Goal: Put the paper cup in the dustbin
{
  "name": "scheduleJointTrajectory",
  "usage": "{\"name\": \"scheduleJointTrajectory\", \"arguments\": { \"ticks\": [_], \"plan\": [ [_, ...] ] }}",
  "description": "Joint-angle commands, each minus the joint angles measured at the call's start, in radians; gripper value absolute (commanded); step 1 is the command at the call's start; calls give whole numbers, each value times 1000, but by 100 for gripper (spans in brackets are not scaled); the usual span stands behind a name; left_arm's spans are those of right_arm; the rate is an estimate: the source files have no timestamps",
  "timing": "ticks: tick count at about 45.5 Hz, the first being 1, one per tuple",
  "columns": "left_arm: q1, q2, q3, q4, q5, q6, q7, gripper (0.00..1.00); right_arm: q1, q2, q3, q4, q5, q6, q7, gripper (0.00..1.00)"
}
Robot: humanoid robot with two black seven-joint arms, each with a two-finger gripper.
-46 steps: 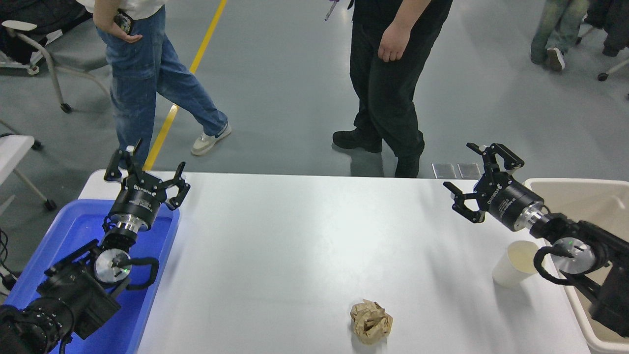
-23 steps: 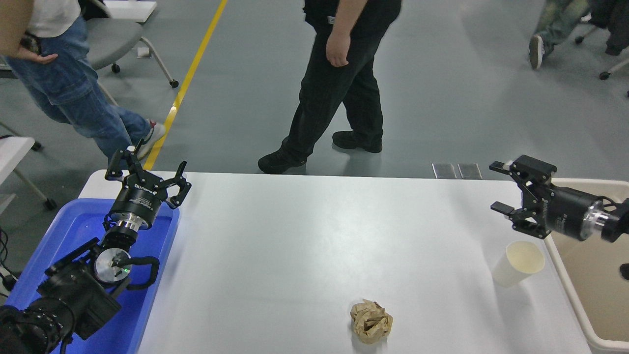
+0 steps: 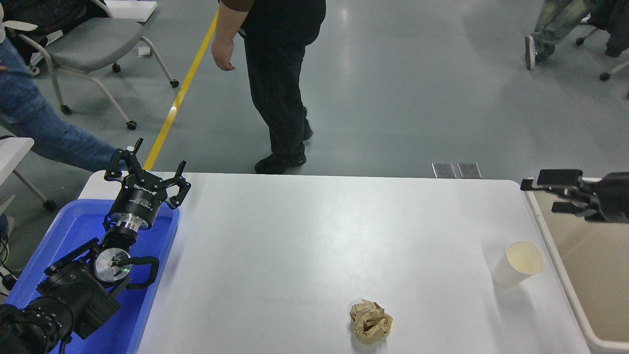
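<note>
The white paper cup [image 3: 518, 263] stands upright on the white table [image 3: 319, 246], close to its right edge, with nothing touching it. The beige dustbin [image 3: 604, 285] sits just beyond that edge, to the right of the cup. My right gripper [image 3: 540, 196] comes in from the right edge, open and empty. It hovers over the dustbin's far left corner, above and behind the cup and apart from it. My left gripper [image 3: 150, 169] is open and empty, parked at the lower left.
A crumpled brown paper ball [image 3: 371, 322] lies near the table's front edge, left of the cup. A bright blue tray [image 3: 78, 226] sits under the left arm. A person in black [image 3: 275, 73] stands beyond the far side, and a grey chair [image 3: 83, 44] stands at the top left.
My right arm has drawn back to the right, from over the table to over the dustbin. The cup has not moved. The people beyond the table have walked left.
</note>
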Motion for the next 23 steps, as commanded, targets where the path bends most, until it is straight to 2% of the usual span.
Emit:
{"name": "scheduleJointTrajectory", "arguments": {
  "ticks": [1,14,23],
  "plan": [
    [0,0,0,0,0,0,0,100,147,-10,-168,39,-241,43,1,100],
    [0,0,-1,0,0,0,0,100,157,17,-276,86,-494,44,-10,100],
    [0,0,-1,0,0,0,0,100,160,53,-303,82,-513,47,-31,100]
  ]
}}
